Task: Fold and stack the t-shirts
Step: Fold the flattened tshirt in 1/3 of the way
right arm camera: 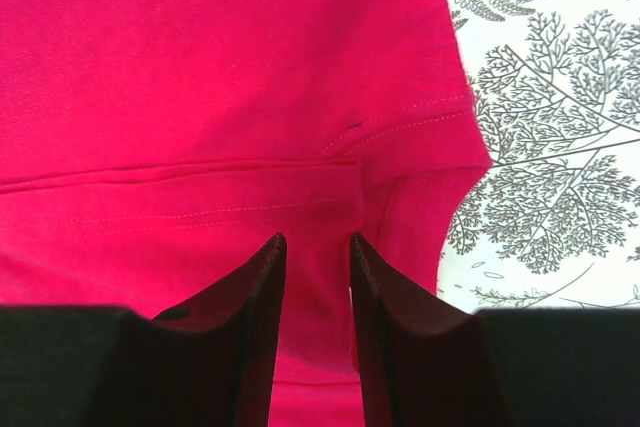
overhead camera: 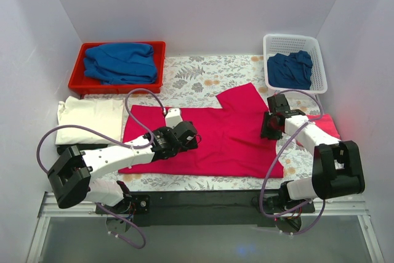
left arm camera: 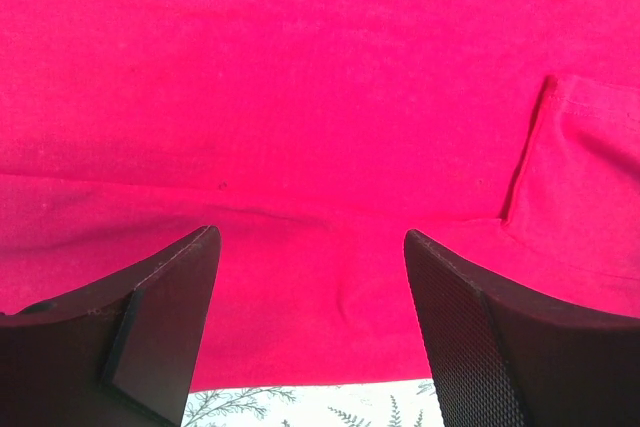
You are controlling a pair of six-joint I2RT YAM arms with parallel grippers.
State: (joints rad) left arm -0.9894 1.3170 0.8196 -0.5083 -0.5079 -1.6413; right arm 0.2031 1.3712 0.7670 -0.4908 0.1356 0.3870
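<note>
The crimson-pink t-shirt [overhead camera: 228,137] lies spread flat on the floral cloth, one sleeve pointing to the back. My left gripper [overhead camera: 192,135] hovers over its left half, jaws wide open and empty. In the left wrist view [left arm camera: 310,232] the shirt [left arm camera: 320,97] fills the frame down to its near hem. My right gripper [overhead camera: 267,129] is down on the shirt's right edge. In the right wrist view [right arm camera: 315,239] its jaws are nearly together with a bunched ridge of the shirt [right arm camera: 200,67] between them, by a stitched hem.
A folded cream t-shirt [overhead camera: 91,120] lies at the left. A red bin [overhead camera: 77,75] at the back left holds blue shirts [overhead camera: 121,63]. A white basket [overhead camera: 319,60] at the back right holds another blue shirt [overhead camera: 289,69]. Pink fabric [overhead camera: 329,126] shows under the right arm.
</note>
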